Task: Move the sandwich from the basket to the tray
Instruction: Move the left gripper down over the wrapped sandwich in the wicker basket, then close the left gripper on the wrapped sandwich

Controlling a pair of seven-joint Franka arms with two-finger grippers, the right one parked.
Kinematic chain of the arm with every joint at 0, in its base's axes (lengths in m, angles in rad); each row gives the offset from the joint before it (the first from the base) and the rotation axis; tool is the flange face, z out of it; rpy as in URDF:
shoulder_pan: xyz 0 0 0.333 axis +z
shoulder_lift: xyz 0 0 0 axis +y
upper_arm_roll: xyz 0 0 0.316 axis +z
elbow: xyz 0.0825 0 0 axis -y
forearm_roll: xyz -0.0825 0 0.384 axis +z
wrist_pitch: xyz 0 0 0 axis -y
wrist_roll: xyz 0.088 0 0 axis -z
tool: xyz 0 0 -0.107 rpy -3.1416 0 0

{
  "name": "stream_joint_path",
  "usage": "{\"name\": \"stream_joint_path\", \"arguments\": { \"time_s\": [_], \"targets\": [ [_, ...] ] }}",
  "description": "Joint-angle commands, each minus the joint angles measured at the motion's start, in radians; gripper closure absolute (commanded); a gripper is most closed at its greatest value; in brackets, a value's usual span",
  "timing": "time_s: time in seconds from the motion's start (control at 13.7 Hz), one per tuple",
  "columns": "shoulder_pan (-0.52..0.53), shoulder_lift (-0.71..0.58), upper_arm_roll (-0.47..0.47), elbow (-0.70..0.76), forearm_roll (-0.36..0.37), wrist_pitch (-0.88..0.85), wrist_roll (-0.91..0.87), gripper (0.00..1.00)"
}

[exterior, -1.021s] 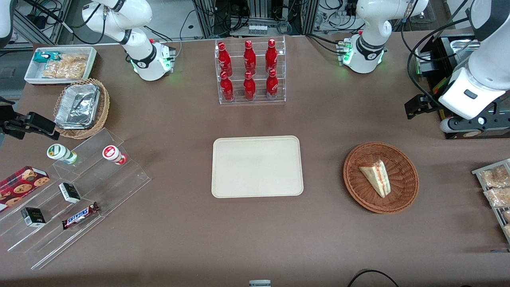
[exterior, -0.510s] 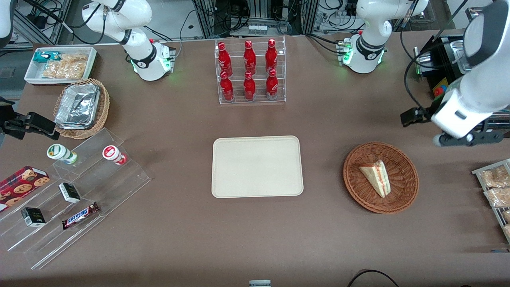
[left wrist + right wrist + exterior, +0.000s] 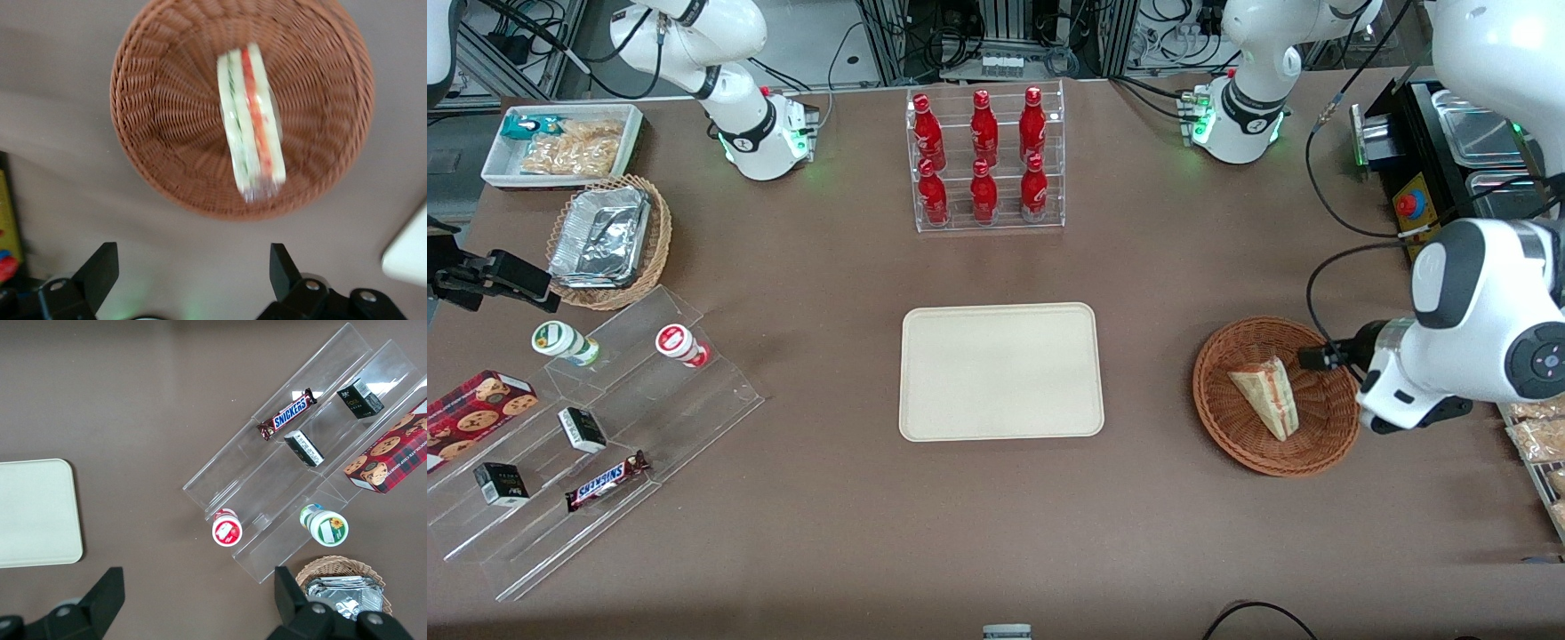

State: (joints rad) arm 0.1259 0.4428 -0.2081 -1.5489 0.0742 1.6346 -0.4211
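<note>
The sandwich (image 3: 1267,396), a pale wedge with red and green layers, lies in the reddish-brown wicker basket (image 3: 1218,418). The cream tray (image 3: 1000,372) lies flat beside the basket, toward the parked arm's end, with nothing on it. My left gripper (image 3: 1387,409) hangs just outside the basket's rim, toward the working arm's end of the table. In the left wrist view the gripper (image 3: 190,270) is open and empty, with bare table between its fingers. The basket (image 3: 153,133) and sandwich (image 3: 250,123) lie ahead of it, and a tray corner (image 3: 410,253) shows.
A clear rack of red bottles (image 3: 985,160) stands farther from the camera than the tray. Bagged snacks (image 3: 1534,418) lie close by my arm. A black box with a red button (image 3: 1414,204) is nearby. A stepped acrylic shelf (image 3: 596,427), a tan basket (image 3: 657,250) and a white bin (image 3: 560,142) lie toward the parked arm's end.
My left arm has swung from near the black box toward the camera and lower, ending beside the basket. The sandwich, basket and tray have not moved.
</note>
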Motion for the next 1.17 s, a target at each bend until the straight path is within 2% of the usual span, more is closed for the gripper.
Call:
{"name": "stream_joint_path", "arguments": {
  "time_s": [0.0,0.36,0.58,0.88,0.95,1.09],
  "targets": [
    [0.003,-0.021,-0.011,-0.166,-0.001,0.185,-0.195,0.0],
    [-0.008,0.025,-0.014,-0.198,-0.005,0.355,-0.479,0.0],
    [-0.019,0.057,-0.016,-0.206,-0.005,0.407,-0.502,0.0],
    [-0.029,0.077,-0.016,-0.292,-0.004,0.525,-0.501,0.0],
    [-0.029,0.08,-0.016,-0.3,-0.002,0.537,-0.501,0.07],
    [-0.026,0.08,-0.016,-0.295,-0.004,0.528,-0.521,0.64]
  ]
}}
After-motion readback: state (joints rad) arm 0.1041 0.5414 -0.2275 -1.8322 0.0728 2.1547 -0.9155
